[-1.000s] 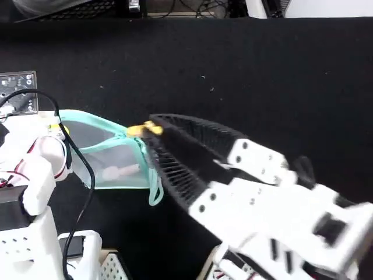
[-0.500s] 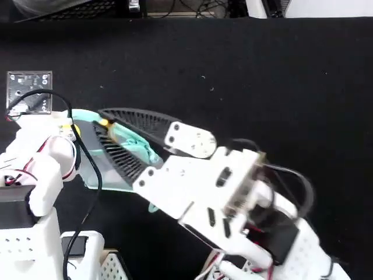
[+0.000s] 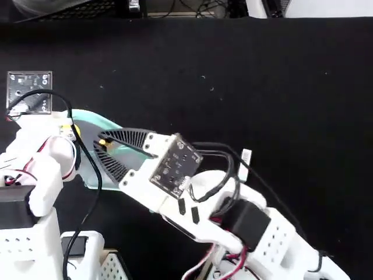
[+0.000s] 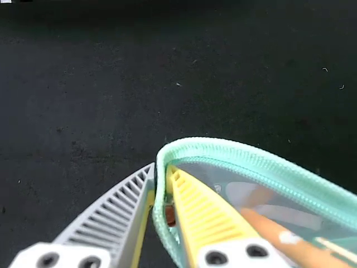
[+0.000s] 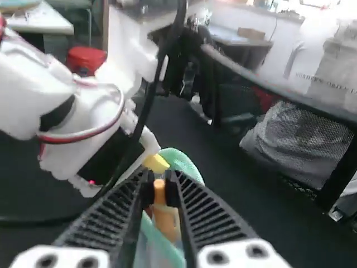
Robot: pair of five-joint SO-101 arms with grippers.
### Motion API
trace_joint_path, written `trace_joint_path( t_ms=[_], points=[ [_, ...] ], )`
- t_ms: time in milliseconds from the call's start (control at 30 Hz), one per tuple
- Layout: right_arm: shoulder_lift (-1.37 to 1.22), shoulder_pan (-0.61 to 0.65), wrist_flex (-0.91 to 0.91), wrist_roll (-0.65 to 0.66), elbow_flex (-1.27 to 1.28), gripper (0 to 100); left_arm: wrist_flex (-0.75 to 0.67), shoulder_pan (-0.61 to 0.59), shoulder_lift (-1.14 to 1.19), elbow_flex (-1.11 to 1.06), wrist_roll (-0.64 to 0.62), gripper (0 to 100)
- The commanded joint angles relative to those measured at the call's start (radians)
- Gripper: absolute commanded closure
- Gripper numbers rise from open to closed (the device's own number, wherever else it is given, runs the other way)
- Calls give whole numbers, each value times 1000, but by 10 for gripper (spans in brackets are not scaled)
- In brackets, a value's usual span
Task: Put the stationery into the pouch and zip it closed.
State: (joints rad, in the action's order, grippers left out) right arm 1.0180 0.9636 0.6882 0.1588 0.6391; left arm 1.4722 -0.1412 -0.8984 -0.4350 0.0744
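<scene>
since a second ago the right arm has swung left across the mint-green see-through zippered pouch (image 3: 96,121), carrying an orange pen from the pouch's right end to near its left end. its wrist has rolled over too.

the right gripper (image 3: 100,147), with black ribbed fingers, has its jaws narrow, pinching the pen. the left gripper (image 4: 162,170), with one grey and one yellow finger, is clamped on the pouch's left end. an orange pen (image 4: 273,229) lies inside the pouch.

the pouch sits at the left of the black cloth-covered table (image 3: 262,76), and the right arm hides most of it from above. a small grey circuit board (image 3: 29,90) is mounted on the left arm's wrist at the far left, and a black cable (image 3: 87,169) loops over the white left arm (image 3: 41,169).
</scene>
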Motion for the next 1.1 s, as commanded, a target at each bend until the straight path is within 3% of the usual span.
trace_joint_path(
  t_ms=[0, 200, 400, 600, 800, 1067],
  points=[
    [-4, 3, 153, 12, -183, 803, 25, 19, 84, -163, -5, 970],
    [-4, -60, 310, 14, -400, 787, 25, 19, 84, -163, -5, 970],
    [-2, -330, 416, 8, -409, 823, 25, 19, 84, -162, -5, 970],
    [-1, -580, 594, 15, -173, 846, 25, 19, 84, -162, -5, 970],
    [-4, -861, 516, 17, 205, 846, 28, 19, 83, -162, -5, 970],
    [-4, -1007, 508, 196, 433, 845, 26, 19, 83, -163, -5, 970]
  ],
)
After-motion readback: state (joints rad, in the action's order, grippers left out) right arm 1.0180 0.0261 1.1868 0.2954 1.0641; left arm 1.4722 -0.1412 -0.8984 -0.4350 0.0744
